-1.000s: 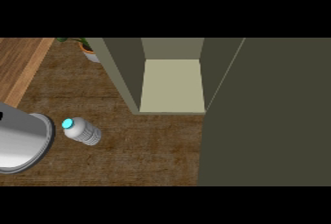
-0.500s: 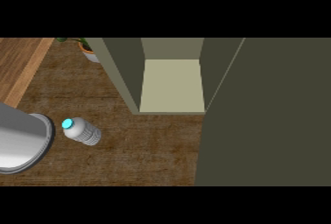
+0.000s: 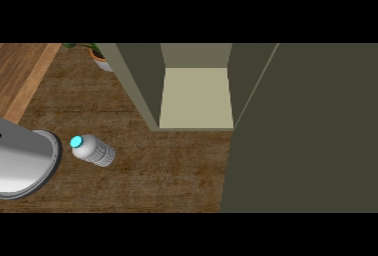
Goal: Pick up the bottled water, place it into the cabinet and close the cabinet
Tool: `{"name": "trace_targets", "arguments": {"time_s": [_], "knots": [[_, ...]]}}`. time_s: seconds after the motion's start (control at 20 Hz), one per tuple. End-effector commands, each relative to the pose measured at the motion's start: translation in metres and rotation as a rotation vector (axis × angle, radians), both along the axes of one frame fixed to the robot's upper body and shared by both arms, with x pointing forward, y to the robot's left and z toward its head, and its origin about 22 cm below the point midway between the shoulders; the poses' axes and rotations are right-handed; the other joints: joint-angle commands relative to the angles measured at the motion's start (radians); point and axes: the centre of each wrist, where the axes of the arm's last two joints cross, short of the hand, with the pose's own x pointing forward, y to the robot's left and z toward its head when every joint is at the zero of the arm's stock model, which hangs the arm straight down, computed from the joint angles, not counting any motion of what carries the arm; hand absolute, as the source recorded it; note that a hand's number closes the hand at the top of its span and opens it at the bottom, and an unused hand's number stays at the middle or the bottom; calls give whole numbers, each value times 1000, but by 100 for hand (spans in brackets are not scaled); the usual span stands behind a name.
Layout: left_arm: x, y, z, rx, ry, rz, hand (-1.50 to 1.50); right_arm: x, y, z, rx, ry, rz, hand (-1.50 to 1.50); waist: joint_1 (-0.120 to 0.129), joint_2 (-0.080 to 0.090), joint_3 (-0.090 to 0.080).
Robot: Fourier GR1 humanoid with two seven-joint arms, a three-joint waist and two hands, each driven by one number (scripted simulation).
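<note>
The bottled water stands on the brown counter at the left, a clear ribbed bottle with a cyan cap. A grey metal object with a rounded rim stands at the left edge, just left of the bottle. The cabinet is open, with a pale shelf floor bare inside. Its dark olive door is swung out and fills the right side of the view. Neither hand is visible.
A potted plant sits at the back left beside the cabinet's wall. A lighter wooden strip runs along the far left. Brown counter top stretches between the bottle and the door.
</note>
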Motion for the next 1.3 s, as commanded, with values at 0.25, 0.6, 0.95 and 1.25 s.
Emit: {"name": "trace_targets", "arguments": {"time_s": [0.25, 0.6, 0.95, 1.25], "knots": [[21, -14, 1, 89, -71, 27, -150, -33, -1, 23, 2, -63, 4, -150, -17, 2, 0], [36, -6, -20, 64, -11, 59, -150, -41, -6, 28, 1, -62, -23, -150, -17, 1, 0], [52, 28, -46, 104, 40, 89, -150, -36, -3, 32, -2, -52, -6, -150, -8, 1, -1], [71, 27, -91, 144, 99, 129, -150, -35, -3, 27, -11, -54, 8, -150, -13, 2, 0]]}}
